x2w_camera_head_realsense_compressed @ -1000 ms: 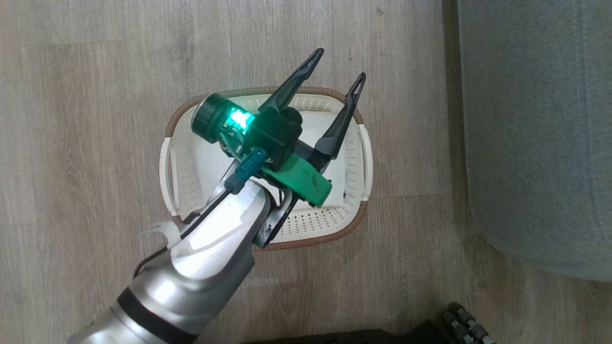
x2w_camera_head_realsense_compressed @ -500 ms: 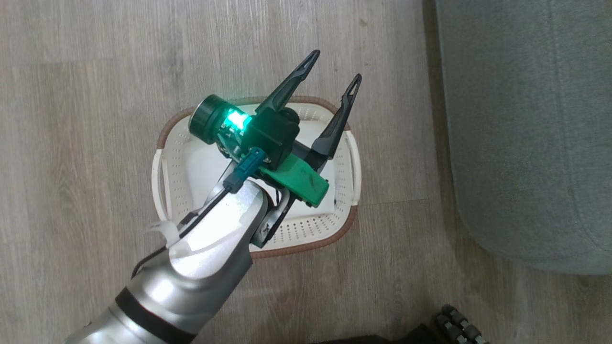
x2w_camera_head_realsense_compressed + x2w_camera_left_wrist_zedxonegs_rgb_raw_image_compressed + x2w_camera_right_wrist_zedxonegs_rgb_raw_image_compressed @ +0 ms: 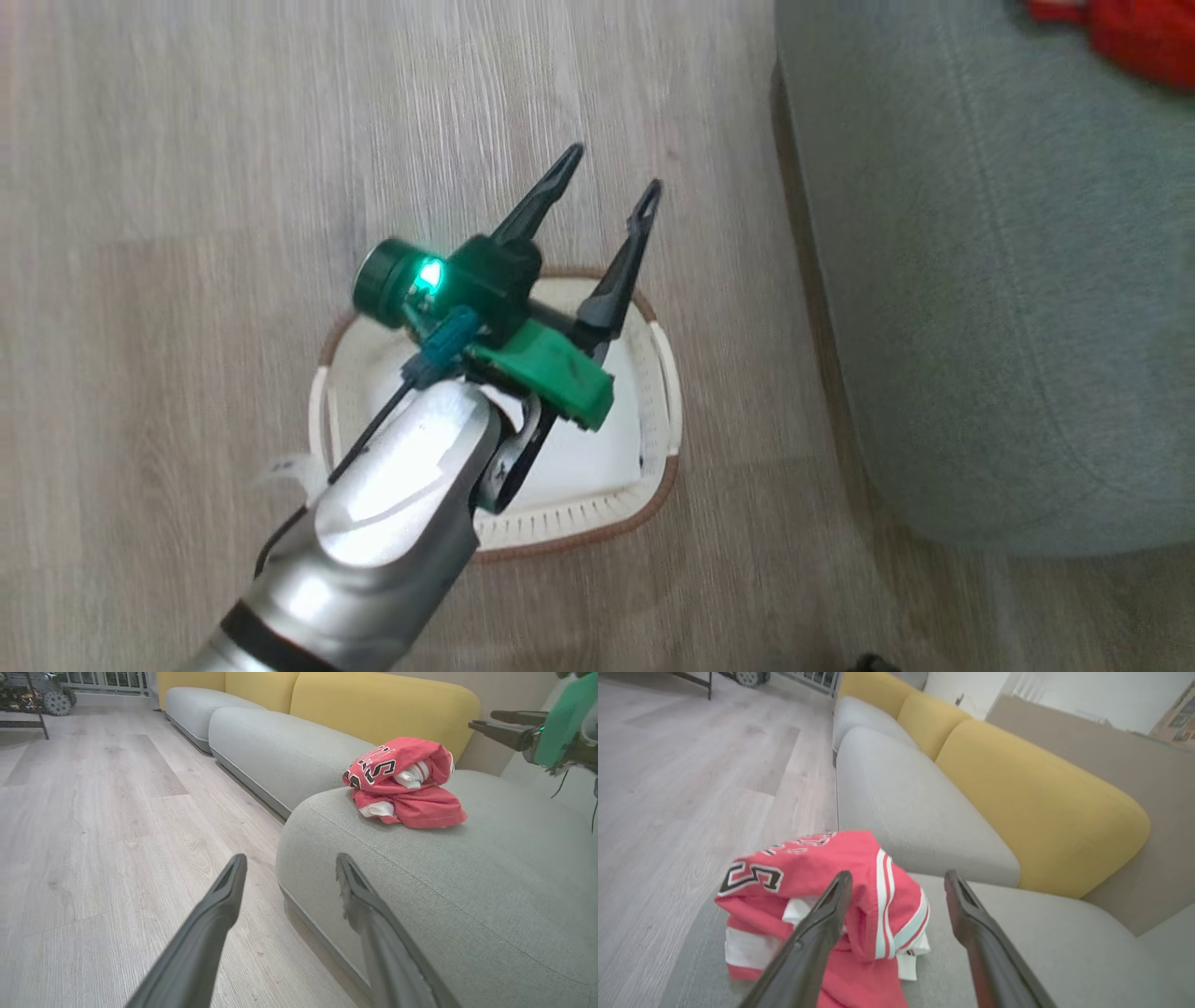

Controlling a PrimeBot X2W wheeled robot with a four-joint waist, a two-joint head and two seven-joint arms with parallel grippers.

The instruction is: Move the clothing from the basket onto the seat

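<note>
The red clothing (image 3: 402,784) lies in a crumpled heap on the grey-green seat (image 3: 467,882), with black lettering and white stripes showing. My right gripper (image 3: 897,877) hangs open just above the heap (image 3: 808,868), nothing between its fingers; it also shows in the left wrist view (image 3: 481,719). In the head view my left gripper (image 3: 613,168) stands open and empty over the far rim of the white basket (image 3: 597,537), whose bare white bottom shows. The seat (image 3: 980,327) is to the basket's right, with red clothing (image 3: 1139,28) at the top right corner.
Yellow back cushions (image 3: 383,704) run behind the seat, and more grey cushions (image 3: 280,746) continue along the sofa. Pale wood floor (image 3: 187,187) surrounds the basket. A wheeled frame (image 3: 56,702) stands far off on the floor.
The head camera has moved, so the basket sits lower and the seat's red clothing has come into view at top right. The left gripper stays open over the basket.
</note>
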